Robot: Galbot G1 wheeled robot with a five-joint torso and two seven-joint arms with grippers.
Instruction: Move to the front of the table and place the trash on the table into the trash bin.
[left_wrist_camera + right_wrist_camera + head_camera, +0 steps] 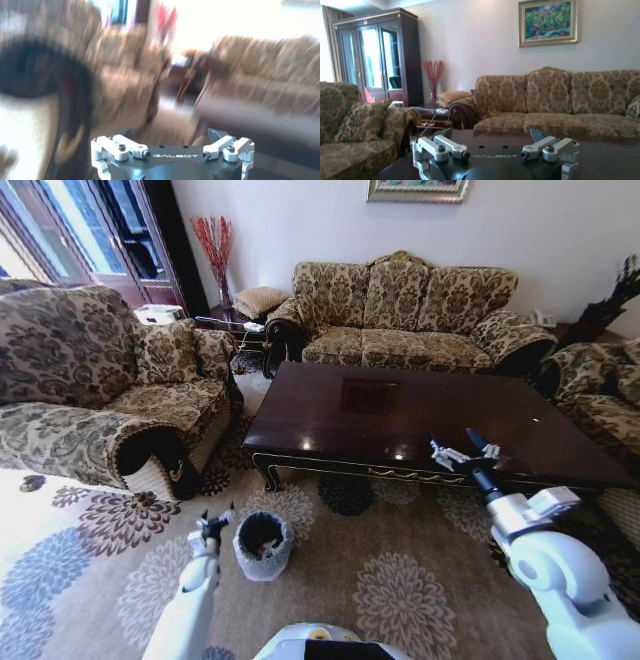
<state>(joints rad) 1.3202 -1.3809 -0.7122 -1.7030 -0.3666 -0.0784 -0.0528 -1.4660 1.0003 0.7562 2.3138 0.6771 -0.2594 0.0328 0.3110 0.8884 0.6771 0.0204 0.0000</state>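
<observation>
Now my right tool [468, 448] hangs spread over the bare-looking worktop [380, 415]; left tool [212, 527], also spread, beside the trash bin [263, 546], whose soft liner would crumple

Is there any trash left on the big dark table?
No, the table top is bare in the head view, with only reflections on it.

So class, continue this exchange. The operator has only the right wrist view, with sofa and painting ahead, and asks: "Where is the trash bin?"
Observer: The trash bin stands on the carpet, in front of the table, near its left front leg.
Operator: And the left gripper?
Observer: The left gripper is low beside the bin's rim, on its left, fingers open.
Operator: Where is my gripper over the table?
Observer: The right gripper, open, is above the table's front edge, toward its right end.
</observation>
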